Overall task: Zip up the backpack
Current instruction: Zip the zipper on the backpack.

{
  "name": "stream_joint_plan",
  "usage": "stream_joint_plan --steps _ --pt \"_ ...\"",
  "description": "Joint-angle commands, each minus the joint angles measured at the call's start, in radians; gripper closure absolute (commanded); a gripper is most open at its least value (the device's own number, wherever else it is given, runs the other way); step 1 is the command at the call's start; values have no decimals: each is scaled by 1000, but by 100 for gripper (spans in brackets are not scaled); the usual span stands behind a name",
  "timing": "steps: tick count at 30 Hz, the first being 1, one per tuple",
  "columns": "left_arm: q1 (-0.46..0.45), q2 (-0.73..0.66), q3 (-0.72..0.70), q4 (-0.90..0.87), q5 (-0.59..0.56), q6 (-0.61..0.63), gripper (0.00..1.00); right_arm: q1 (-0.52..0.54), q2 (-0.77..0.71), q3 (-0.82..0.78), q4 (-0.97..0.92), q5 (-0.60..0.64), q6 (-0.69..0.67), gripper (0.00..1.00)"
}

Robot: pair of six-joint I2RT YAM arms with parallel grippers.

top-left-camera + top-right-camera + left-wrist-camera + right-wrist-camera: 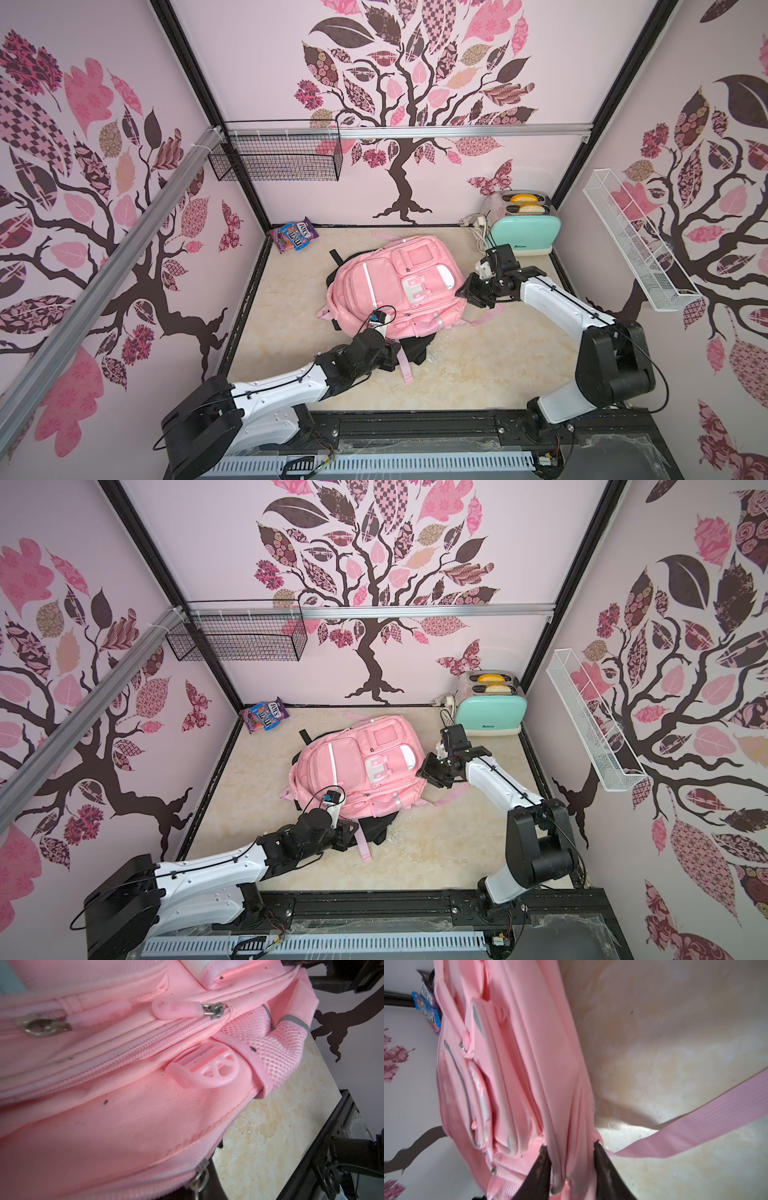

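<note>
Two hazards noted. On the right gripper (569, 1144) the jaws stood parted astride a side fold of the pink backpack (395, 282); the fold could slip free, letting the bag drag when a zipper pull (172, 1011) was tugged. The loose strap (695, 1122) beside them could snag. On the left gripper (392, 355) the jaws were closed at the bag's near edge, their hold hidden. The backpack lay in the middle of the bench (478, 365).
</note>
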Motion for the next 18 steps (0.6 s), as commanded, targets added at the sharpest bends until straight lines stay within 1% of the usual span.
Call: stream_joint_plan --steps 1,2,3,5,8,10,12,15,18 --pt "-2 47 34 30 61 8 100 -24 -60 -5 94 104 18 20" --pt "-2 59 37 39 66 9 100 -24 -87 -25 97 100 21 15" --pt "-2 70 41 50 74 7 100 -24 -121 -54 104 90 26 12" --pt "-3 89 45 70 91 4 100 -24 -184 -116 109 58 38 9" --pt "-2 117 52 120 105 1 100 -24 -270 -225 141 -29 86 8" --pt "-3 140 59 143 119 -4 100 -20 -327 -321 196 -88 141 8" --pt "-3 159 63 166 135 -9 100 -13 -374 -398 236 -113 190 8" --pt "-5 182 70 196 155 -19 100 6 -437 -484 275 -110 246 8" --pt "-10 199 75 212 166 -22 100 27 -470 -533 295 -86 267 8"
